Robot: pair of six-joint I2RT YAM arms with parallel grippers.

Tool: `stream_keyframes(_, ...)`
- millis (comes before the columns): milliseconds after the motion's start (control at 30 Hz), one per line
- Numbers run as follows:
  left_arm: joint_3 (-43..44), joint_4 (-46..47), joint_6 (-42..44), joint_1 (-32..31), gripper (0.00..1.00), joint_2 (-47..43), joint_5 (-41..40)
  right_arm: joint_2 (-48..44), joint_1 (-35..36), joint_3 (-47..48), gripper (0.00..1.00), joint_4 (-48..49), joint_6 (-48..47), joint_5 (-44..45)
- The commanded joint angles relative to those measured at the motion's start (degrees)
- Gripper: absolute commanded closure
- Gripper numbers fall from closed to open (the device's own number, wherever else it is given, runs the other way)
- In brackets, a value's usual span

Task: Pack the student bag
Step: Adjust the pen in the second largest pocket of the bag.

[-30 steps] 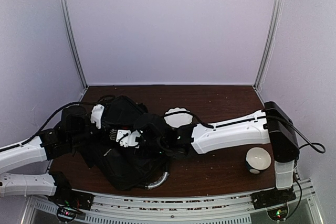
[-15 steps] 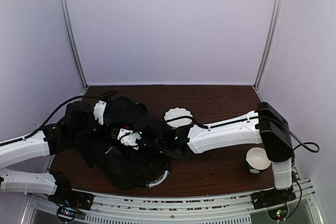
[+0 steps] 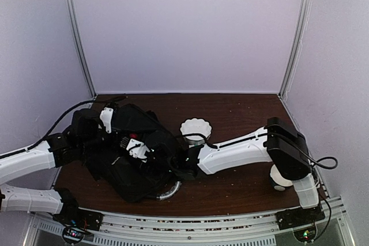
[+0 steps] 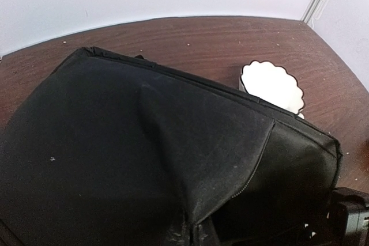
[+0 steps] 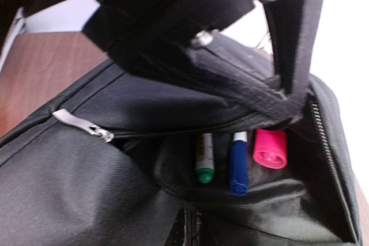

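While the bag lies on the left half of the worktop, the left end effector is closed tight, pinching the pocket flap and holding it up. Further right, the right end effector, also closed, is in front of the open pocket, with a green marker, a blue marker and a pink cap inside. A white dish stands just beside the bag's right side.

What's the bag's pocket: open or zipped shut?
Open. The right wrist view shows the student bag pocket gaping, with a green-capped marker, a blue-capped marker and a pink-capped item inside.
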Motion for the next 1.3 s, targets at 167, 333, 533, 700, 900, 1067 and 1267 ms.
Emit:
stream_keyframes(167,4.85,9.76,-0.46,-1.89,1.00,-0.38,3.29,-0.39,-0.65,-3.11,1.00,1.58,-1.87,5.92)
stream_keyframes(333,4.88,7.40,1.03,-1.87,1.00,-1.11,1.07,-9.55,-0.72,-10.55,1.00,-2.40,-1.07,-0.23)
stream_keyframes(533,4.10,7.08,1.35,-1.87,1.00,-2.38,1.11,-17.31,-1.92,-11.48,1.00,-11.86,4.50,-8.21)
stream_keyframes(700,3.09,8.49,2.41,-1.87,1.00,-3.54,3.99,-15.02,-6.63,-6.32,1.00,-15.79,22.27,-26.70)
stream_keyframes(900,2.68,8.69,2.60,-1.87,1.00,-4.19,6.23,-6.00,-10.59,3.92,1.00,-17.37,39.10,-37.04)
stream_keyframes(1067,3.00,8.75,2.22,-1.87,1.00,-4.10,6.61,-2.42,-11.20,6.40,1.00,-18.33,45.10,-38.09)
stream_keyframes(1267,3.05,9.91,1.43,-1.87,1.00,-3.23,7.31,-0.57,-11.17,7.27,1.00,-18.66,46.83,-37.88)
